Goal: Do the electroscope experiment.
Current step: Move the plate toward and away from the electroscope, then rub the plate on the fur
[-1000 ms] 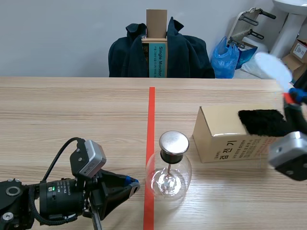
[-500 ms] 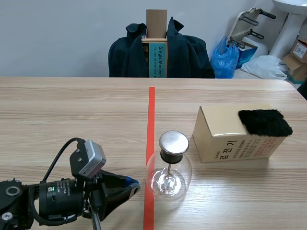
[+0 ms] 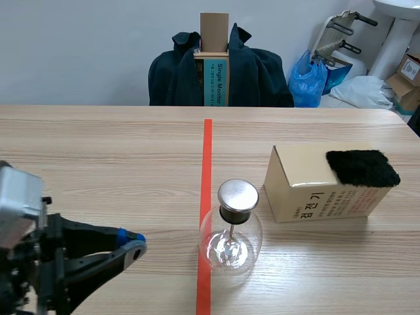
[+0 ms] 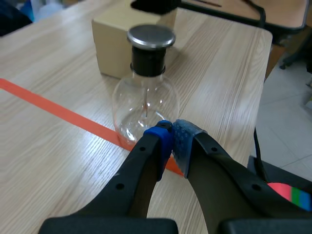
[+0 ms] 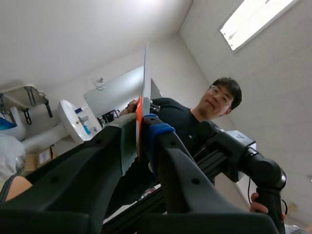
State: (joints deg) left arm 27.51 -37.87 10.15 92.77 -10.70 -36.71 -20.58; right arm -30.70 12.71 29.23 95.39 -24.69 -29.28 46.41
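Scene view: the round clear-glass electroscope flask with a metal cap (image 3: 230, 239) stands on the wooden counter (image 3: 98, 151), beside a tan cardboard box (image 3: 308, 190) topped with a black fur pad (image 3: 362, 167), likely for rubbing. The right arm is out of sight.

Left wrist view: the left fingers (image 4: 157, 141), clenched on nothing, sit just short of the flask.

Right wrist view: the right fingers (image 5: 168, 161) pinch a thin white strip with an orange-red base (image 5: 145, 78), aimed at the ceiling. Its material is unclear.

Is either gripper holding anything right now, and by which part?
The right gripper pinches a thin white strip by its orange-red end; the left gripper is shut, empty.
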